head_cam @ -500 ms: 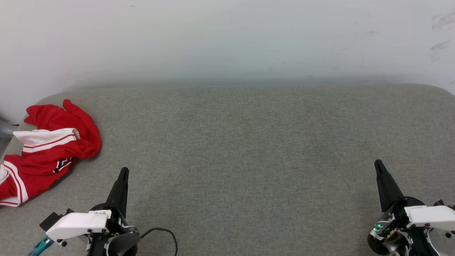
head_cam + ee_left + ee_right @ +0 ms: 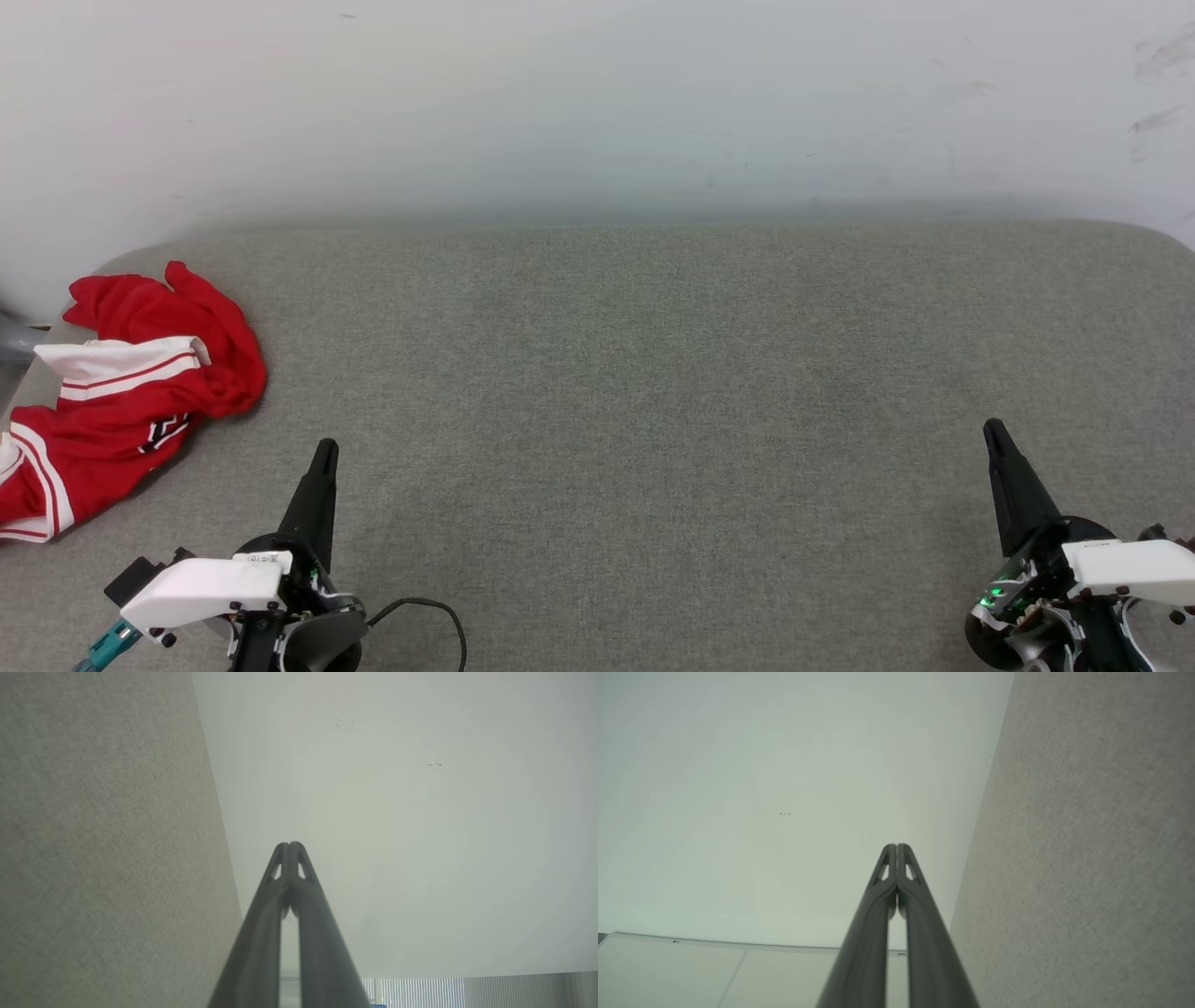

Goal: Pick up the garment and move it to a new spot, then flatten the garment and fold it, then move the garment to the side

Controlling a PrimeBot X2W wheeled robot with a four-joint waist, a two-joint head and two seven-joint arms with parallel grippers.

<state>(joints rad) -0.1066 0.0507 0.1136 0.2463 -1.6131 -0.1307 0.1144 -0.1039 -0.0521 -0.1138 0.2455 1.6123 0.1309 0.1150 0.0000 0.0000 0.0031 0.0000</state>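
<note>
The garment (image 2: 121,392), a red T-shirt with white striped sleeves and a small dark graphic, lies crumpled at the far left of the grey padded table (image 2: 635,392), partly cut off by the picture's left edge. My left gripper (image 2: 325,450) rests at the lower left, shut and empty, a short way right of the garment and not touching it. At the lower right my right gripper (image 2: 991,429) is shut and empty too. In each wrist view the fingertips meet, the left gripper (image 2: 289,845) and the right gripper (image 2: 896,846) both pointing at the pale wall.
A white wall (image 2: 597,103) rises behind the table's far edge. A black cable (image 2: 429,611) loops near my left wrist. A grey object (image 2: 17,338) pokes in at the left edge behind the garment. The table's middle is broad bare fabric.
</note>
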